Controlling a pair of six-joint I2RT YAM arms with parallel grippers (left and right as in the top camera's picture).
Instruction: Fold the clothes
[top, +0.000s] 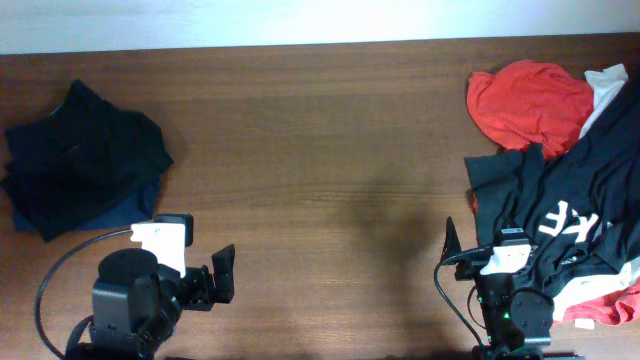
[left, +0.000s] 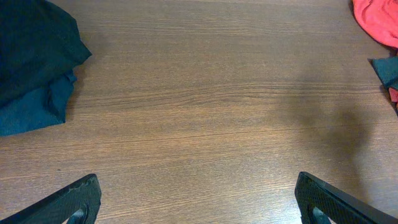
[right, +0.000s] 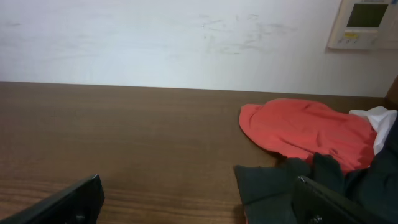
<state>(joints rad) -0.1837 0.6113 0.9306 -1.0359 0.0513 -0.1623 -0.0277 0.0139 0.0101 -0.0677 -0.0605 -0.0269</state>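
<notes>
Evidently, the unfolded pile (top: 580, 190) was found just ahead and rightward of the right pincer (right: 198, 182) (spread wide, empty); the left pincer (left: 198, 177), likewise agape, was stationed well apart.

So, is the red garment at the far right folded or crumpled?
Crumpled: the red garment lies in a rumpled heap with uneven edges, beside the black shirt.

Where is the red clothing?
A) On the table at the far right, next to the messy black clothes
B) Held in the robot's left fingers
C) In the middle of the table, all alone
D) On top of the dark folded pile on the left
A: the red clothing lies on the table at the far right, beside the messy black clothes and well away from the dark folded pile.
</notes>
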